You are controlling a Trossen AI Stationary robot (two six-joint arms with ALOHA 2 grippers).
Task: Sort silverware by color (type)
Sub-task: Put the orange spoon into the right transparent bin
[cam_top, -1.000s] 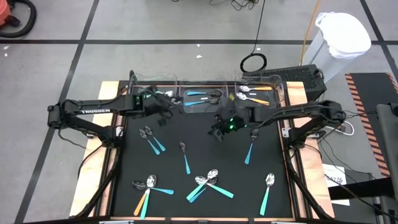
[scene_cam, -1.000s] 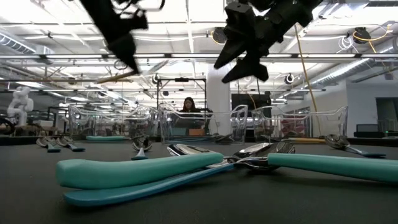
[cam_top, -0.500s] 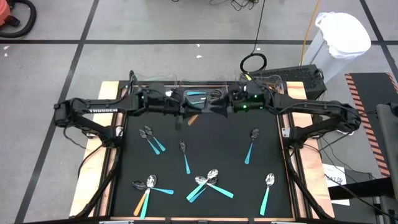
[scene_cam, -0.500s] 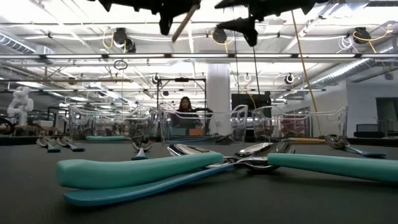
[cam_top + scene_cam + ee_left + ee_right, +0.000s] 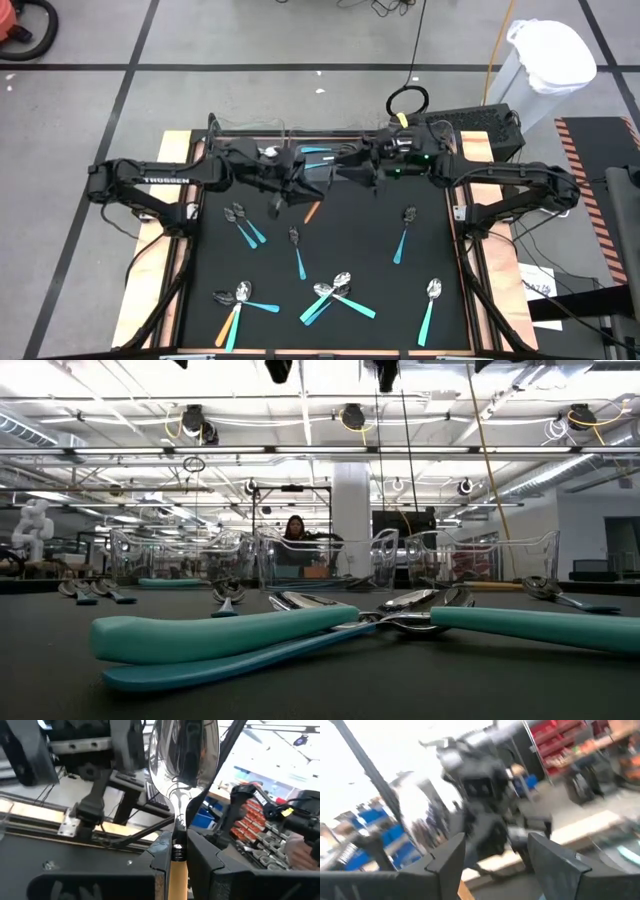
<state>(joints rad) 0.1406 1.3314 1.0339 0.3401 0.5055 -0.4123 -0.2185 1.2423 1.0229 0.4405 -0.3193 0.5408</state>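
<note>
My left gripper (image 5: 292, 186) is raised over the far middle of the table and is shut on an orange-handled spoon (image 5: 184, 760). The spoon's shiny bowl stands beyond the fingertips. My right gripper (image 5: 352, 176) hangs open just to its right, facing it, with nothing between its fingers (image 5: 547, 857). In the low view only the tips of both grippers show, at the top edge. The rest of the silverware lies flat on the black mat: teal-handled spoons (image 5: 340, 297) and an orange-handled one (image 5: 228, 325). My left gripper pinches the spoon's orange handle (image 5: 176, 872) between its two fingers, just behind the metal neck. The fingers come level from the table's left and lie across the spoon. The spoon is lifted clear, and the handle's free end (image 5: 311, 211) sticks out toward the near edge.
Clear bins (image 5: 250, 150) line the far edge under both arms, and the middle one holds a light blue spoon (image 5: 318, 152). Teal spoons lie at the left (image 5: 245, 228), middle (image 5: 298, 258) and right (image 5: 403, 238) of the mat. A person (image 5: 297, 532) sits in the room beyond.
Both grippers have risen and tipped from pointing down to level. My left gripper has carried the orange spoon toward the table's right. My right gripper has gone up and toward the far edge, and the two now face each other.
</note>
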